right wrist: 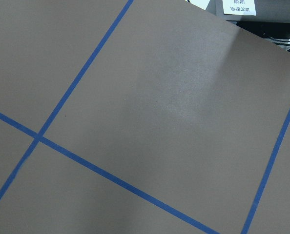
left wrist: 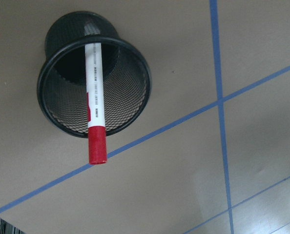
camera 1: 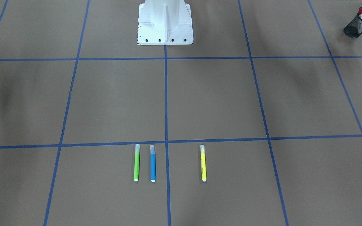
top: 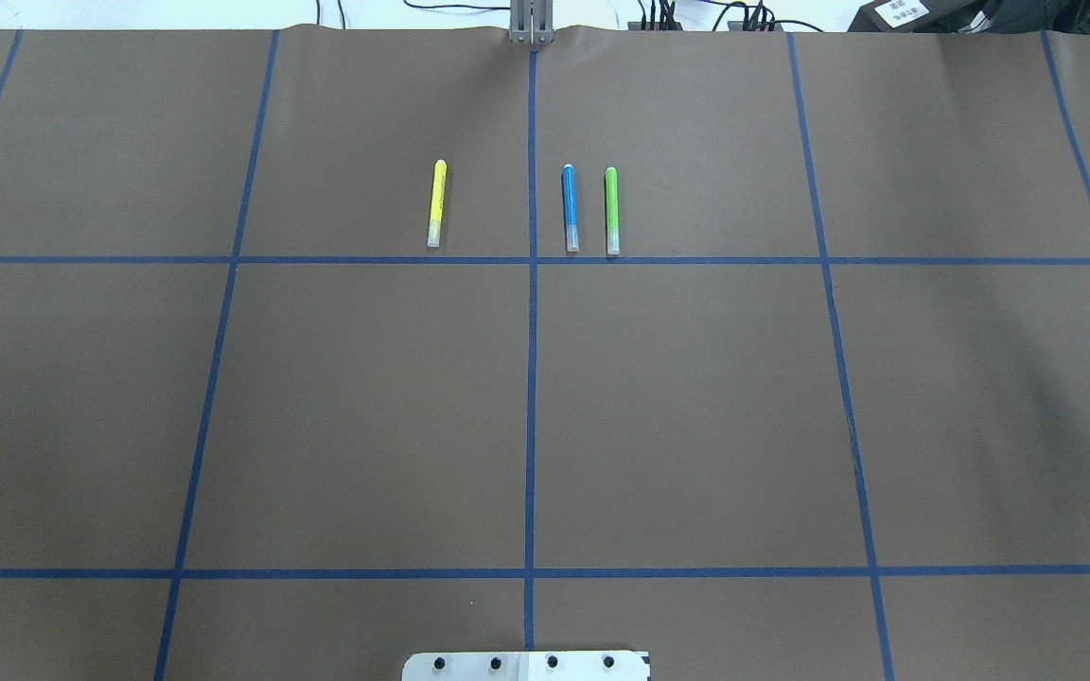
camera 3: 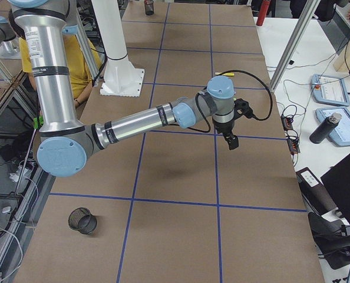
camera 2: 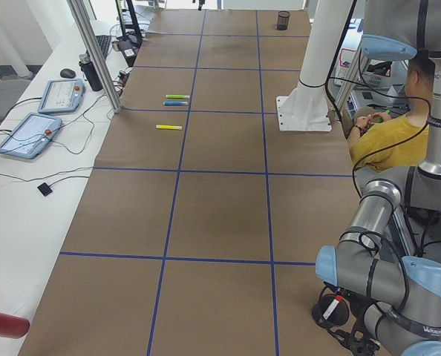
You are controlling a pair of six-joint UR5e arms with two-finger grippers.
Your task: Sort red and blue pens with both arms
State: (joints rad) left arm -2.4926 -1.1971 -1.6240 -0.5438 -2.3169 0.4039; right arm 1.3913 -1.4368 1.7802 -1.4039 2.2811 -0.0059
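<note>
Near right arm outstretched over the brown table — black mesh cup well apart from its gripper

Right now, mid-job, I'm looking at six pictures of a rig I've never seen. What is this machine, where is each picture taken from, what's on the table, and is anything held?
It is a robot with two jointed arms on a white pedestal, each ending in a two-finger gripper. Two pictures look down on the table, one facing the robot and one from behind it. Two look along the table from its ends. Two come from cameras on the wrists.

On the brown table lie a yellow pen, a blue pen and a green pen, parallel and apart. The red pen stands in a black mesh cup below the left wrist camera. A second mesh cup sits near the right arm.

The right gripper seems to carry nothing. For the left arm I cannot tell.
</note>
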